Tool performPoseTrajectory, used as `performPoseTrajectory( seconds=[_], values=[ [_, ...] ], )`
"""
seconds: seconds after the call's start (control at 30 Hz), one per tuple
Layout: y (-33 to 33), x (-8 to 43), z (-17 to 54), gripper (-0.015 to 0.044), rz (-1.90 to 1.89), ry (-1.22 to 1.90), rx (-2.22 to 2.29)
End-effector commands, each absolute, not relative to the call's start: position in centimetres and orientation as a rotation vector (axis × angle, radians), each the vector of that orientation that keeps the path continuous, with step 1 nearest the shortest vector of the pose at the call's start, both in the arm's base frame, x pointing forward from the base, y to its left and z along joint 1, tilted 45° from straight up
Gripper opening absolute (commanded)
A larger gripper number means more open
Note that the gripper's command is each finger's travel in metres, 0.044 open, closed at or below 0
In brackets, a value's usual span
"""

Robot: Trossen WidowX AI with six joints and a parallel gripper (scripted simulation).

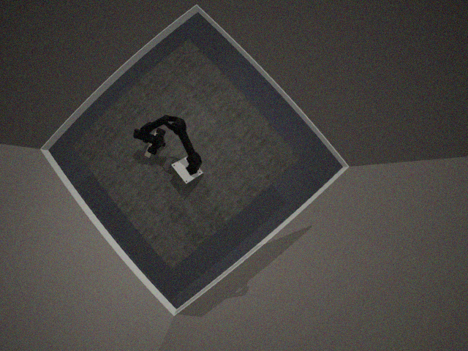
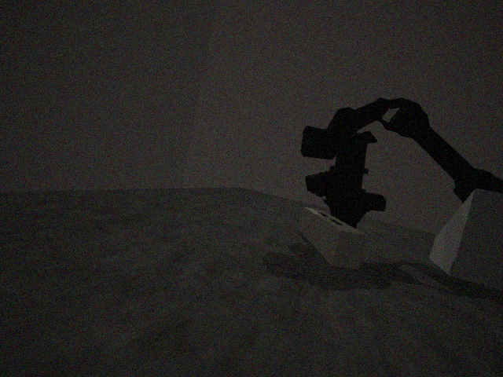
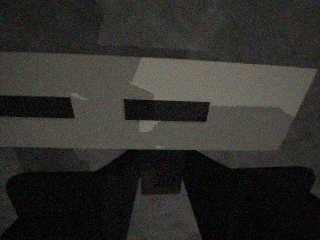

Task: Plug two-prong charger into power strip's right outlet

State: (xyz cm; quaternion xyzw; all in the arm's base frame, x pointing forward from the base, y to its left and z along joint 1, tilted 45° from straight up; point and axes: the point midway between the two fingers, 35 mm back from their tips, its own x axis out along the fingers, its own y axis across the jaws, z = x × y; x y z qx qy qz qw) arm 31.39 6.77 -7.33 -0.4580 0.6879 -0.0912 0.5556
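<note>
End effector (image 1: pixel 151 150) (image 2: pixel 354 225) (image 3: pixel 159 146) clamped on dark charger (image 3: pixel 161 186), beside power strip (image 1: pixel 148 153) (image 2: pixel 345 247) (image 3: pixel 100 135); desk (image 1: pixel 227 131) (image 2: pixel 141 283) (image 3: pixel 165 25) mottled grey, room dim.

Mottled grey floor (image 1: pixel 227 124) (image 2: pixel 141 283) (image 3: pixel 210 22), pale power strip (image 1: pixel 148 153) (image 2: pixel 321 231) (image 3: pixel 100 135), white base block (image 1: pixel 183 172) (image 2: pixel 479 239)

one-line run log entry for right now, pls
end effector: shut on dark block, likely charger | power strip: two dark slots visible | prongs: not visible | insertion: unconfirmed
</note>
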Motion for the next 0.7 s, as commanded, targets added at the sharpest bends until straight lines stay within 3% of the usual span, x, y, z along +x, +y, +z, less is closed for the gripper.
performPoseTrajectory(
  seconds=[0.0,0.33,0.67],
  values=[
    [6.95,32.16,-7.48,0.0000,-0.217,1.593,-1.071],
    [6.77,31.39,-7.33,0.0000,-0.215,1.625,-1.082],
    [6.77,31.39,-7.33,0.0263,-0.215,1.625,-1.082]
  ],
)
